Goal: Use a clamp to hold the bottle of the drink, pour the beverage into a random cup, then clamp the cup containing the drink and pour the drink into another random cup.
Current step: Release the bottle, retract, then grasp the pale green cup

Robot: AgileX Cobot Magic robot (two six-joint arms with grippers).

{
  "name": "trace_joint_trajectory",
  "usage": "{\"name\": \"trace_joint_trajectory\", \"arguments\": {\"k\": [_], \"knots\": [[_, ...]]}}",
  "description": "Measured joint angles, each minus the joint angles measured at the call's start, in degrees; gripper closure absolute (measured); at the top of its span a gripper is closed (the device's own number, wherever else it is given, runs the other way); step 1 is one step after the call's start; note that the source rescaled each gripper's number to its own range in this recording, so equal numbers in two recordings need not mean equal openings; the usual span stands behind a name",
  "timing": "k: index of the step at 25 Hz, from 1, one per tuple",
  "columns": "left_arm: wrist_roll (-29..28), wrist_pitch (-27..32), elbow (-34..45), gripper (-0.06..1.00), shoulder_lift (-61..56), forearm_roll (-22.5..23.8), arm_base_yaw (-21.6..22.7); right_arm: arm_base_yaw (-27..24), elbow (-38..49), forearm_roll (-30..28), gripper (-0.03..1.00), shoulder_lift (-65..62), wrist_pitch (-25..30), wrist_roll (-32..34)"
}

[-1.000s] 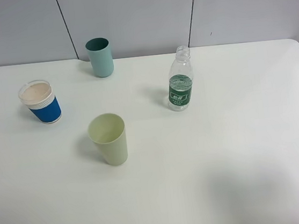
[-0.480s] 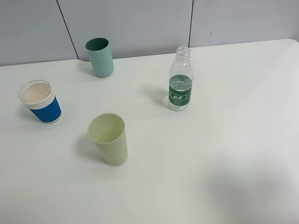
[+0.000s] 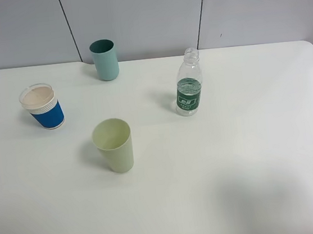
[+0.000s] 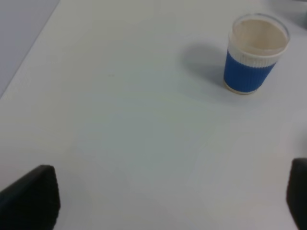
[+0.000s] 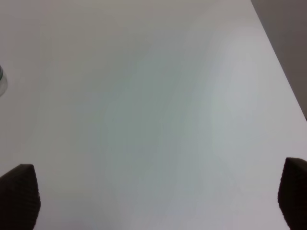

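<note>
The high view counts one bottle [image 3: 189, 90] upright right of centre on the counter [image 3: 251, 157], and three cups: teal cup [image 3: 105, 59] at the back, blue paper cup [image 3: 43, 107] left, yellow-green tumbler [image 3: 114, 145] in front. Only the wrist views show my claws. My left claw [image 4: 163, 194] is wide and empty, facing the blue paper cup; my right claw [image 5: 156, 191] is wide over bare counter.

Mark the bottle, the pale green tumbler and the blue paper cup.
bottle [image 3: 189, 95]: exterior high view, on the green label band.
pale green tumbler [image 3: 121, 157]: exterior high view, on the outer wall.
blue paper cup [image 3: 49, 115]: exterior high view, on the blue sleeve.
</note>
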Motion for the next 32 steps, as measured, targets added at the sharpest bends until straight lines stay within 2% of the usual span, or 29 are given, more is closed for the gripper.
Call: {"name": "trace_joint_trajectory", "arguments": {"k": [13, 16, 19, 25, 32], "knots": [[0.54, 0.0, 0.0, 0.08, 0.0, -0.4, 0.0, 0.0, 0.0, 0.0, -0.03, 0.0, 0.0, 0.0], [6.22, -0.56, -0.19, 0.08, 0.0, -3.7, 0.0, 0.0, 0.0, 0.0, -0.03, 0.0, 0.0, 0.0], [12.35, -3.95, -1.01, 0.08, 0.81, -6.84, 0.0, 0.0, 0.0, 0.0, -0.03, 0.0, 0.0, 0.07], [17.05, -8.66, -1.28, 0.08, 10.04, -7.31, -0.22, 0.0, 0.0, 0.0, -0.03, 0.0, 0.0, 0.07], [20.09, -11.36, -1.28, 0.08, 23.85, -6.47, -8.47, 0.0, 0.0, 0.0, -0.03, 0.0, 0.0, 0.07]]}}
